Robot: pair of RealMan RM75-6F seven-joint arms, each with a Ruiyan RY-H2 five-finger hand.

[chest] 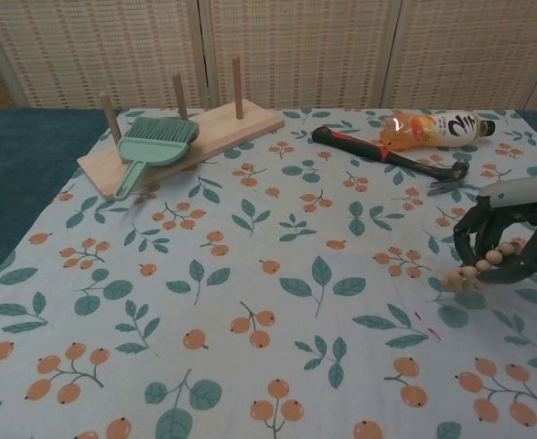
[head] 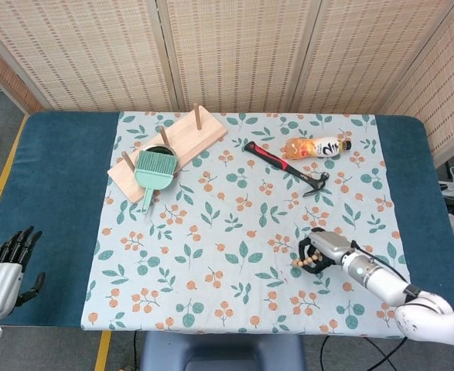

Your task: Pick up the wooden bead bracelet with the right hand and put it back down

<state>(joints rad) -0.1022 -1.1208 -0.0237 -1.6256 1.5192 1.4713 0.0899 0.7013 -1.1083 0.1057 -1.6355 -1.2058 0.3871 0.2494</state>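
The wooden bead bracelet (chest: 474,268) hangs from the dark fingers of my right hand (chest: 506,240) at the right side of the floral cloth, its lowest beads close to the cloth. From above, the bracelet (head: 307,261) shows as a pale bead string under the same hand (head: 325,249), which grips it. My left hand (head: 7,272) hovers off the table's near left corner, fingers spread, holding nothing.
A red-and-black hammer (head: 287,169) and an orange drink bottle (head: 315,147) lie behind the right hand. A wooden peg board (head: 169,148) carrying a green brush (head: 155,171) sits at the back left. Blue table cover (head: 56,185) flanks the floral cloth (head: 227,232).
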